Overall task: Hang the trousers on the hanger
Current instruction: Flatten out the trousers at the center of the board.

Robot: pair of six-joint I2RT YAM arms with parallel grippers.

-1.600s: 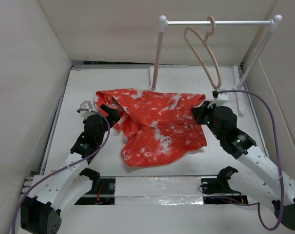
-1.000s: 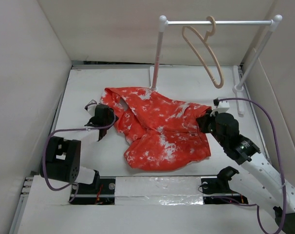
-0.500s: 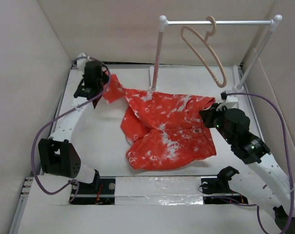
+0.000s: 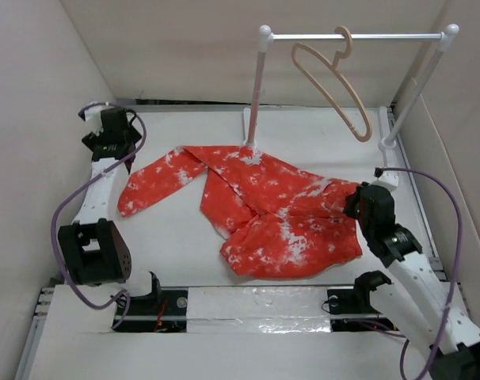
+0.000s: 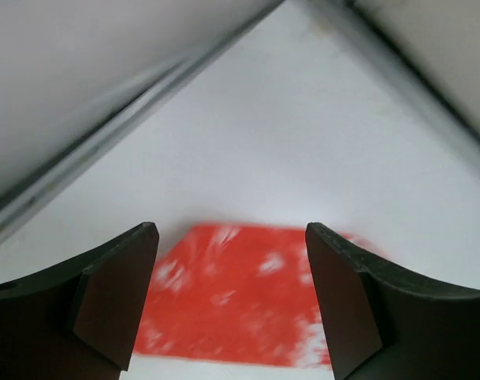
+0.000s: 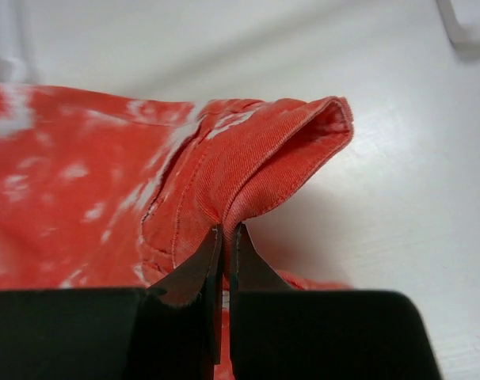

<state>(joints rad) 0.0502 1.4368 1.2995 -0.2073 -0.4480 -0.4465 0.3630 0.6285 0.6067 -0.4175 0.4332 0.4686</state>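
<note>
The red-orange trousers [image 4: 272, 206] with white blotches lie spread across the table, one leg stretched out to the left. My right gripper [image 6: 226, 237] is shut on a raised fold of the trousers [image 6: 248, 170] at their right edge, seen from above at the right side [image 4: 356, 199]. My left gripper [image 4: 113, 134] is open and empty, raised near the back left corner; the leg's end [image 5: 240, 293] shows blurred between its fingers. The pale beige hanger [image 4: 335, 83] hangs by its hook on the white rail at the back right.
The white two-post rail rack [image 4: 355, 36] stands at the back right, its left post [image 4: 256, 87] just behind the trousers. Pale walls close in the table on the left, back and right. Both arm bases sit at the near edge.
My left gripper has let go of the trouser leg and swung back left; the leg now lies flat, stretched left. My right gripper has pulled the trousers a little toward the near right.
</note>
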